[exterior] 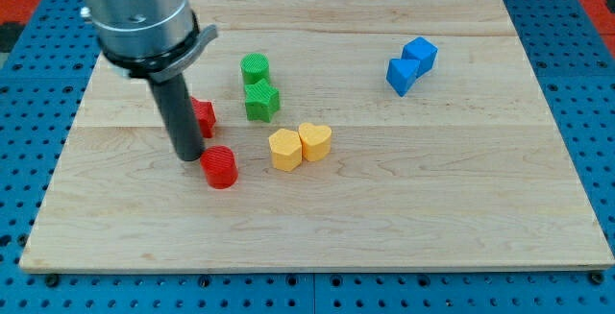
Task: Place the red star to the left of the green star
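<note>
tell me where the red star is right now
The red star sits left of centre in the camera view, partly hidden behind my rod, with the green star to its right and the red cylinder just below; my tip is beside it.

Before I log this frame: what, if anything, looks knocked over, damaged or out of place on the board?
Nothing stands out. All blocks sit flat on the wooden board. My tip rests beside the red star, which it partly hides, left of the green star.
</note>
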Motion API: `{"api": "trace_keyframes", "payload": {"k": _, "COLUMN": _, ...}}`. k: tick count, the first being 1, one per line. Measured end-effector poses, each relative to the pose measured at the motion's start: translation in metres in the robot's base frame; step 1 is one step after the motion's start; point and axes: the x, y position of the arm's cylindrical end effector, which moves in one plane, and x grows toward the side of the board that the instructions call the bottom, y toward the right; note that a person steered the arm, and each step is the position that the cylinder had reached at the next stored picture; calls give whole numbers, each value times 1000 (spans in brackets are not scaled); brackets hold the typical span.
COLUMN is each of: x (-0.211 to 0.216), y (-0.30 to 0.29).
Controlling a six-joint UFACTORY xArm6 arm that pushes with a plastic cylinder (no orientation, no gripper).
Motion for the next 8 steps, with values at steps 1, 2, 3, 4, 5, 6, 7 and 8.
{"api": "trace_keyframes", "payload": {"k": 1, "x": 0, "y": -16}}
{"api": "trace_keyframes", "payload": {"k": 2, "x": -11, "y": 2}}
{"api": "trace_keyframes", "payload": {"k": 3, "x": -32, "y": 27}}
{"api": "trace_keyframes", "payload": {"k": 4, "x": -47, "y": 26}}
{"api": "trace_keyframes", "payload": {"k": 5, "x": -43, "y": 2}}
{"api": "trace_keyframes", "payload": {"k": 6, "x": -44, "y": -24}}
{"api": "trace_keyframes", "payload": {"k": 7, "x": -49, "y": -27}}
{"api": "trace_keyframes", "payload": {"k": 8, "x": -61, "y": -2}}
